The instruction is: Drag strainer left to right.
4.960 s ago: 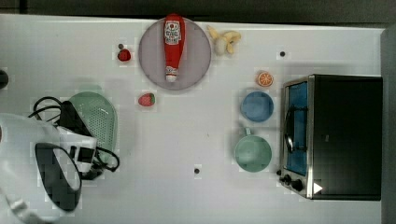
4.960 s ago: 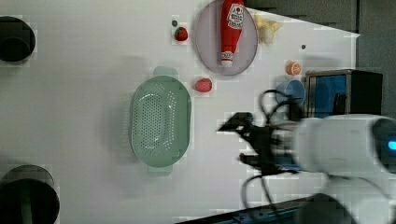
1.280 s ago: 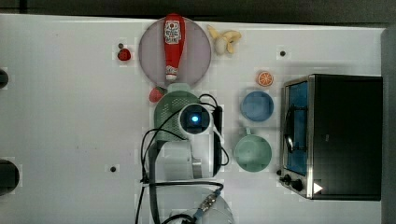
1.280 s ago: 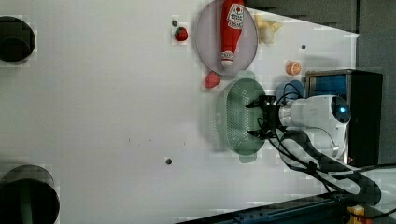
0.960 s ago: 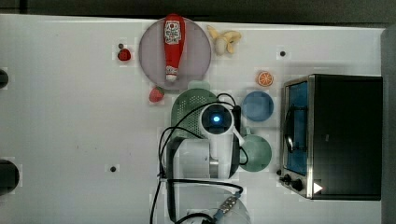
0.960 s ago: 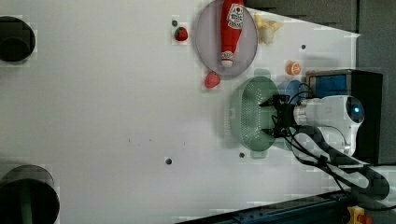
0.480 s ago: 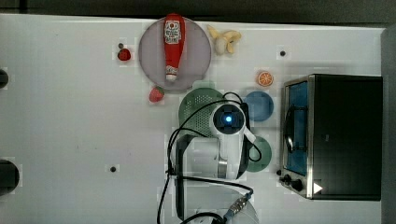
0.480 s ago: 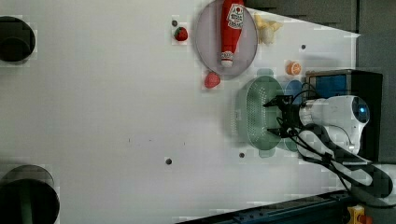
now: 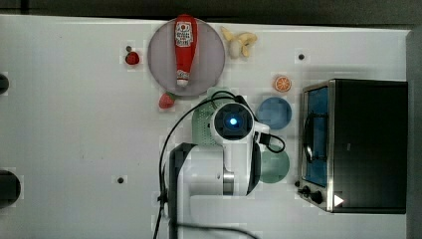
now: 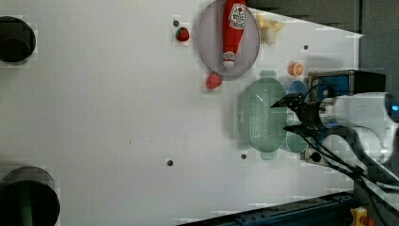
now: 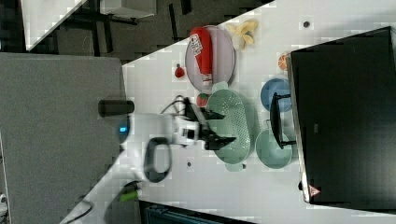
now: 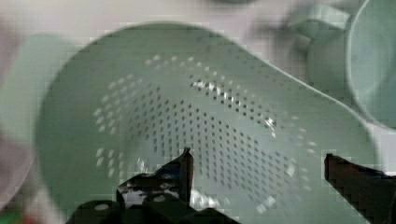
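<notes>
Reading the strainer [image 10: 261, 114] first, I found it lying flat on the white table [image 10: 94, 117], pushed up toward the left view's right, just beside the blue bowl [image 9: 274, 113] and the mint mug [image 11: 273, 148], with the grey plate [image 9: 164, 50] carrying the ketchup bottle [image 9: 184, 35] near its tab end. That placement looked to me like the end of the drag: any further and its rim would have pressed against those 2 vessels.

My gripper [image 10: 288, 113] hung above the strainer's far edge with its jaws spread almost fully and nothing between them; the wrist view showed 1 fingertip [image 12: 186, 161] over the perforated floor [image 12: 201, 121] and the other also inside the rim, so no wall sat between them. I judged the release as made.

Further out, 2 strawberries [image 9: 166, 100] and [image 9: 132, 58], an orange slice [image 9: 282, 83] and a banana piece [image 9: 239, 42] were scattered on the tabletop, and a black toaster oven [image 9: 366, 144] closed off the top view's right. Dark flooring showed beyond the table in the right view.
</notes>
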Tool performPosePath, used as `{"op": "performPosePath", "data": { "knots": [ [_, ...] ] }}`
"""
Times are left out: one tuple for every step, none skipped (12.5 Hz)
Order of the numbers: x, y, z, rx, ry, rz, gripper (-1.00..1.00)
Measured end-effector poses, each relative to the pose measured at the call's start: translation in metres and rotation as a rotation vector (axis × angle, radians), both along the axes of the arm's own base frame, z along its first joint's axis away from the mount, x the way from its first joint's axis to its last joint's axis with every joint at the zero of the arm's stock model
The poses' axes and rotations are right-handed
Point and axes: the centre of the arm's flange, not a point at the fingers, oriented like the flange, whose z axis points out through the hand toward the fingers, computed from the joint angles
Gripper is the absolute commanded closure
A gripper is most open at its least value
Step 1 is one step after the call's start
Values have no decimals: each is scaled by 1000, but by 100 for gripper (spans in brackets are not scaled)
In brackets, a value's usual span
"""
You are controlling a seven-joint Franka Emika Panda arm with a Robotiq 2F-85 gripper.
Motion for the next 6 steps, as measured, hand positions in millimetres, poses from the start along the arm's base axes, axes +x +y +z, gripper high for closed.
{"op": "performPosePath", "data": {
  "knots": [
    [4,6,34,0,0,33,-100],
    [9,10,75,4,-22,47,-100],
    [9,12,120,4,-37,60,-100],
    [7,12,167,6,-45,56,-100],
    [6,12,213,5,-54,52,-100],
    [-2,11,253,10,-64,48,-100]
  ]
}}
